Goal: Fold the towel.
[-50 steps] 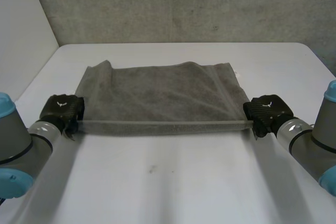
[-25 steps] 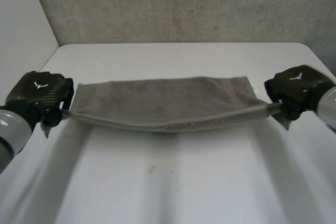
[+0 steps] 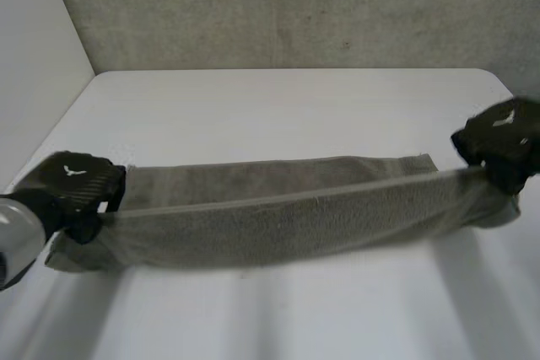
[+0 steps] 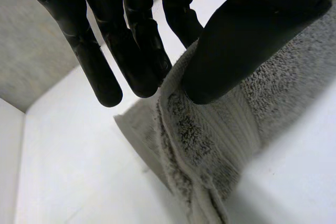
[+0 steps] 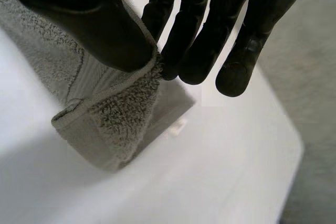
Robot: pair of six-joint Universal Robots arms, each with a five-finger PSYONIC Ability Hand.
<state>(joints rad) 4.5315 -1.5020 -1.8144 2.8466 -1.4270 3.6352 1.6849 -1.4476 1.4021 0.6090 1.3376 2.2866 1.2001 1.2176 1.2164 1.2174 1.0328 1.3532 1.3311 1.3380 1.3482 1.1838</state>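
One towel (image 3: 278, 217) stretched between two hands above the table (image 3: 278, 107).
A second ago the towel lay spread flat; half a second ago it hung as a thin sagging strip; now it is a long doubled band, drawn nearer the camera, with the left end higher than before; the white table runs back to a rough grey wall (image 3: 295, 6), with a plain white wall at the left; one table, one grey towel, two black hands; the left hand (image 3: 76, 191) pinches the towel's left end between thumb and straight fingers (image 4: 131, 51); the right hand (image 3: 502, 145) pinches the right end likewise, its thumb (image 5: 100, 30) pressing the cloth against its fingers.
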